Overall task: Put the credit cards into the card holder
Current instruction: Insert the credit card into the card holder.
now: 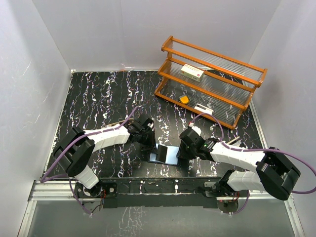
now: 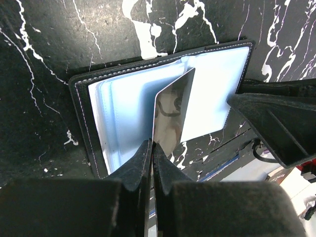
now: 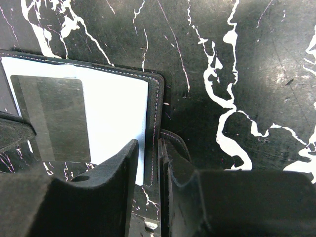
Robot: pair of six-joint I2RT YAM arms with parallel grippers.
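Observation:
The black card holder (image 1: pixel 170 157) lies open on the marble table between my two grippers, its pale blue-grey inside facing up (image 2: pixel 123 98). My left gripper (image 1: pixel 149 142) is shut on a grey credit card (image 2: pixel 173 111) and holds it on edge, its far corner at the holder's centre fold. The card also shows in the right wrist view (image 3: pixel 59 118), over the pale inside (image 3: pixel 118 108). My right gripper (image 3: pixel 148 148) straddles the holder's right cover edge, jaws closed onto it. No other cards are in view.
A wooden two-tier rack (image 1: pixel 212 81) stands at the back right, holding a white-and-red box (image 1: pixel 192 72), a small orange object (image 1: pixel 184 99) and a white item (image 1: pixel 203 109). White walls enclose the table. The table's front edge (image 1: pixel 158 180) is just in front of the holder.

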